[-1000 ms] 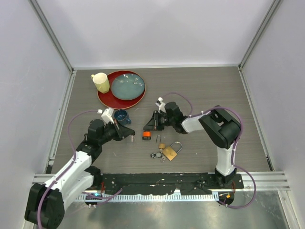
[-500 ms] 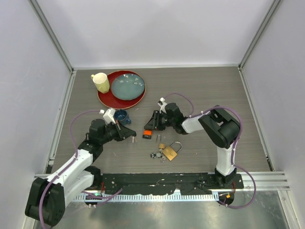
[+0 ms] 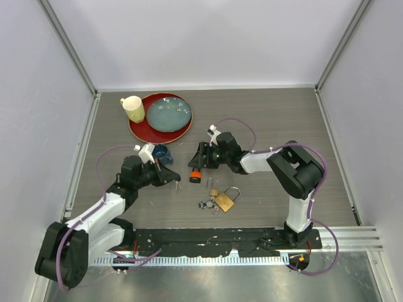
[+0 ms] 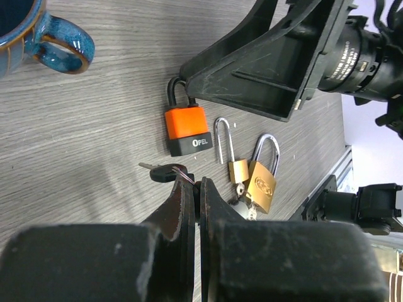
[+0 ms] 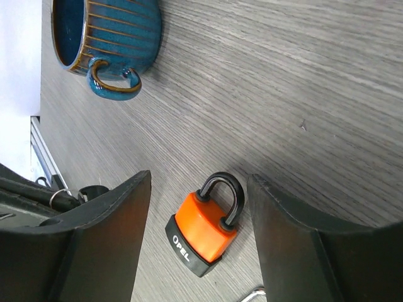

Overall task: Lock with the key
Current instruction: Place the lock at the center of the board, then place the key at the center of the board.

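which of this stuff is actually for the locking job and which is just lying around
For the job:
- orange padlock, lying between the fingers of the open right claw
- black key, at the tips of the shut left claw

Just lying about:
- brass padlocks
- blue mug
- yellow cup
- teal plate on the red plate

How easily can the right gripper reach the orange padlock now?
Probably yes, easily: the right gripper is open with a finger either side of the padlock, which lies bare on the table.
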